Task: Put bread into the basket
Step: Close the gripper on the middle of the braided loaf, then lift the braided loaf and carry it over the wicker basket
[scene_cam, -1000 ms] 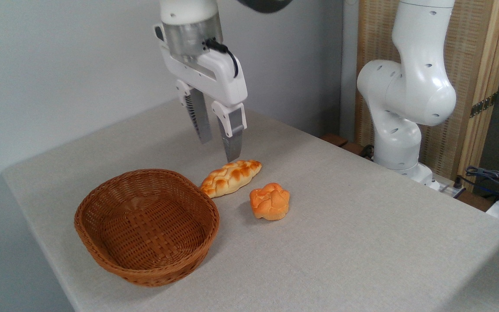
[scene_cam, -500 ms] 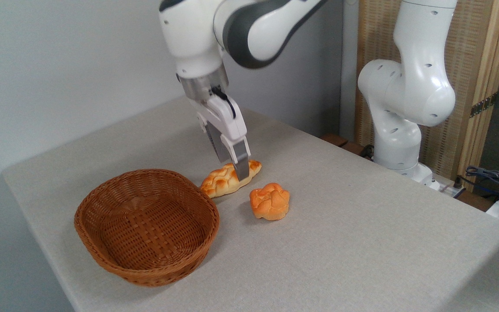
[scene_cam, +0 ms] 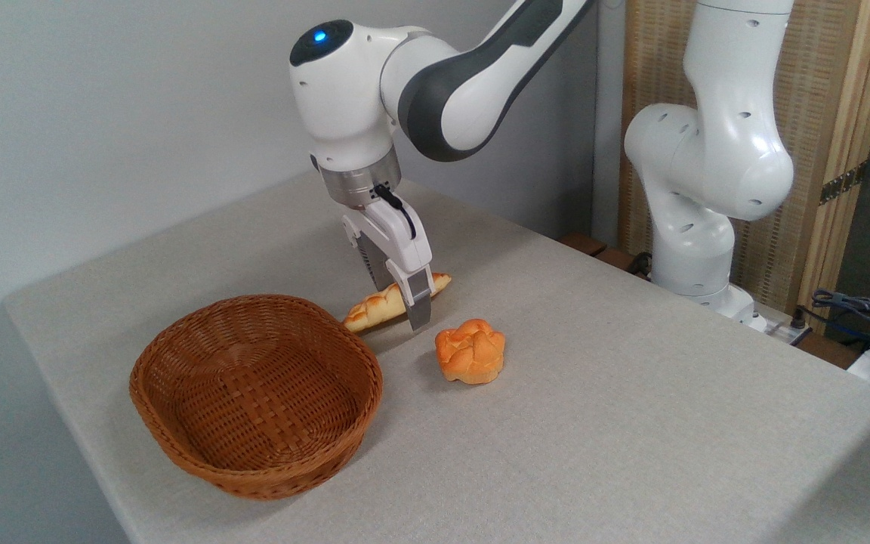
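Single fixed view. The gripper is down at the worktop, its fingers pointing down and open astride the middle of the bread. The near finger stands in front of the loaf; the far finger's tip is hidden behind the loaf, so its contact cannot be seen directly.

The bread is tipped up on its long edge, showing a narrow braided side instead of its flat top. Its right pointed end pokes out past the fingers; its left pointed end lies just beside the far rim of the basket. Whether that end touches the wicker or the cloth cannot be told. A soft shadow lies under the loaf on the worktop.

The basket sits at front left, upright, oval, checker-weave bottom exposed. The bread is outside it, behind its right far rim.

A round knotted bun rests on the worktop to the right of the fingers, near them but apart, not touching the loaf.

The arm reaches in from upper right; the wrist housing above the fingers shows a lit blue lamp. The arm's white base column stands at the far right edge of the worktop, in front of a slatted wooden screen. Cables lie at the right margin, off the worktop. Pale grey wall behind.
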{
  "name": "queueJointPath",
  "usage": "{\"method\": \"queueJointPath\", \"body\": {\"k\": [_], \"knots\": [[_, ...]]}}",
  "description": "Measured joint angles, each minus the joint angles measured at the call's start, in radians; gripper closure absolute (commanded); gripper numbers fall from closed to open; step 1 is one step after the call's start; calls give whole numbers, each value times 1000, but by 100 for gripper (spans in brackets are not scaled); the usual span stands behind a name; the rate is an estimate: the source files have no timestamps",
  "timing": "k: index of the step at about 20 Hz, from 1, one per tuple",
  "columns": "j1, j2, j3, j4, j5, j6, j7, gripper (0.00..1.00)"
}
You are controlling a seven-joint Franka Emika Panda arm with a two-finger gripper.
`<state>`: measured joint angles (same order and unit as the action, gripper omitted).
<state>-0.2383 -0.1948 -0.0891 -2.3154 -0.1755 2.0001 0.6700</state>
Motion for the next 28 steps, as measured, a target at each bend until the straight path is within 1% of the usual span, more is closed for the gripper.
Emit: {"method": "queueJointPath", "body": {"k": [1, 2, 3, 5, 14, 16, 17, 20, 21, 23, 25, 28], "knots": [[-1, 3, 0, 0, -2, 0, 0, 80], [-1, 5, 0, 0, -2, 1, 0, 86], [-1, 5, 0, 0, -2, 1, 1, 88], [-1, 6, 0, 0, -2, 1, 4, 90], [-3, 7, 0, 0, -2, -1, 10, 89], [-2, 3, 0, 7, -2, -32, 10, 89], [-1, -3, 0, 21, -3, -72, 10, 89], [2, -27, 8, 114, -3, -220, 10, 89], [5, -32, 15, 153, -3, -246, 10, 89], [12, -31, 46, 237, -3, -270, 11, 89], [17, -14, 80, 323, -3, -275, 36, 89], [23, 52, 89, 431, -4, -259, 83, 89]]}}
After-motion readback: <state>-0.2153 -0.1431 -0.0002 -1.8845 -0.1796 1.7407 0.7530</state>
